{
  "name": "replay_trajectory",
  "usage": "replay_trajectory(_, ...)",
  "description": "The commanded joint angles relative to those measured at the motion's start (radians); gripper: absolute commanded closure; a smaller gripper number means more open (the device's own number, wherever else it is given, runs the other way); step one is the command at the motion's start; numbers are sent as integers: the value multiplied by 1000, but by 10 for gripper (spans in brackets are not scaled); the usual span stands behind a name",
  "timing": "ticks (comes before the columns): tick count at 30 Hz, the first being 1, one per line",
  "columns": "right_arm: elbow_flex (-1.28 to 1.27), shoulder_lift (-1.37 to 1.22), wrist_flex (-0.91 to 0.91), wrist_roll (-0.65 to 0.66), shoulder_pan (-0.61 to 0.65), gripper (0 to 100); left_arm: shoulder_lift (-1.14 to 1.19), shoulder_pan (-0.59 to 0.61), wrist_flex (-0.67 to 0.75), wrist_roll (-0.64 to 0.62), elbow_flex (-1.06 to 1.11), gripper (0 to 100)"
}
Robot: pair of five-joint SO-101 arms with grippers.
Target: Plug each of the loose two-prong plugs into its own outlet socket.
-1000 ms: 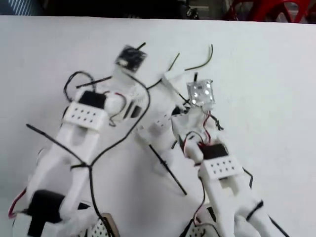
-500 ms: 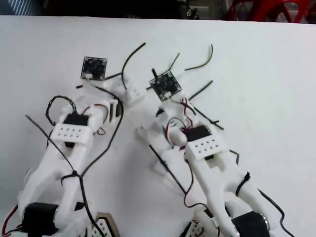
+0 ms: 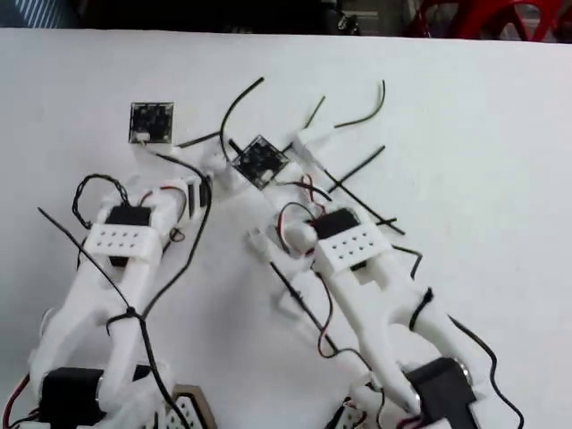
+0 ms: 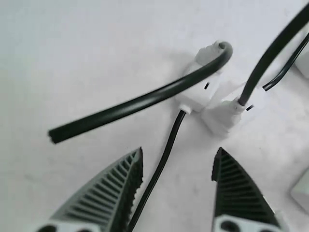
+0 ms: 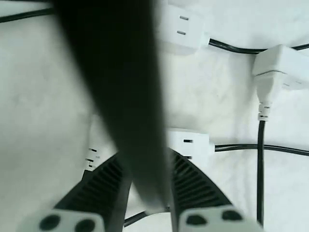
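Both stood spread: left gripper (image 4: pixel 179 152), right gripper (image 5: pixel 146 162). White plug (image 4: pixel 224 118) just beyond left fingertips looked light, rigid, slick; pinch body, not limp cord (image 4: pixel 270 53).

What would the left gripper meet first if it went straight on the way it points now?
Probably the white connector at the end of the thin cord, which lies between the left gripper's open jaws. Depth is hard to judge, so it might graze the cord first.

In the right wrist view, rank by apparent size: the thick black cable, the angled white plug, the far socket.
1. thick black cable, though nearest the camera.
2-3. angled white plug and far socket look alike: unranked.
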State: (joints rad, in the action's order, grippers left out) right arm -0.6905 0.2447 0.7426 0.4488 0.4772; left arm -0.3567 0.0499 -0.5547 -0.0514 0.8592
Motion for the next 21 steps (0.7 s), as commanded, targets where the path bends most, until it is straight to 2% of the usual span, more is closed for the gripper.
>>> replay_trajectory(1, 92, -67, 2, 11, -15, 981, -50, 8, 26, -8, -15, 763)
replay_trajectory(14, 123, -136, 16, 17, -62, 981, -50, 7, 25, -9, -28, 763)
replay_trajectory(21, 196, -145, 142, 15, -56, 981, -50, 8, 25, -9, -29, 763)
